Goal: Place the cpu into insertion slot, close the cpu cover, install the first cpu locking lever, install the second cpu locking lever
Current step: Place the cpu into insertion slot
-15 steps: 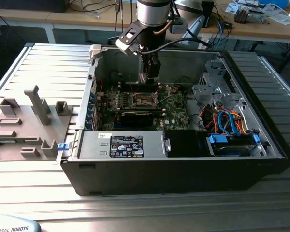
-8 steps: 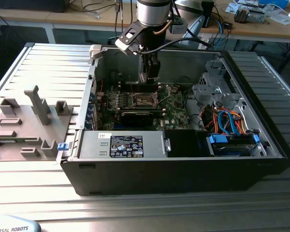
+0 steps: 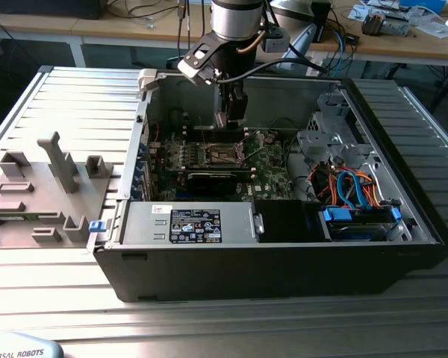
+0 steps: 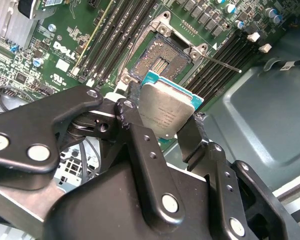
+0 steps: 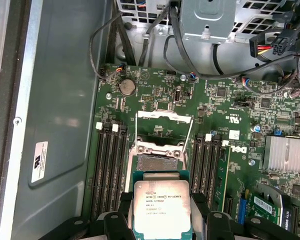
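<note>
Silvery-grey cpu (image 5: 162,207) with teal-green edge, black gripper (image 4: 165,114), green circuit board (image 5: 210,100), dark insertion slot (image 4: 162,60) in silver rim, black memory slots (image 5: 110,165), silver finned heat sink (image 5: 284,154), blue and orange cables (image 3: 355,186), black case (image 3: 246,268), grey grooved table (image 3: 75,97)

I work over a grey metal table (image 3: 67,104) whose top runs in long ribbed slats, pale under even light. Behind it stands a bench with a light wooden top (image 3: 134,31) on a white leg (image 3: 77,52); the space beneath it is dark. Loose cables (image 3: 145,9) lie on that bench, and toward the exterior view's right it carries a clutter of small parts (image 3: 392,22). A grey moulded holder tray (image 3: 37,190) sits on my table at the exterior view's left.
</note>
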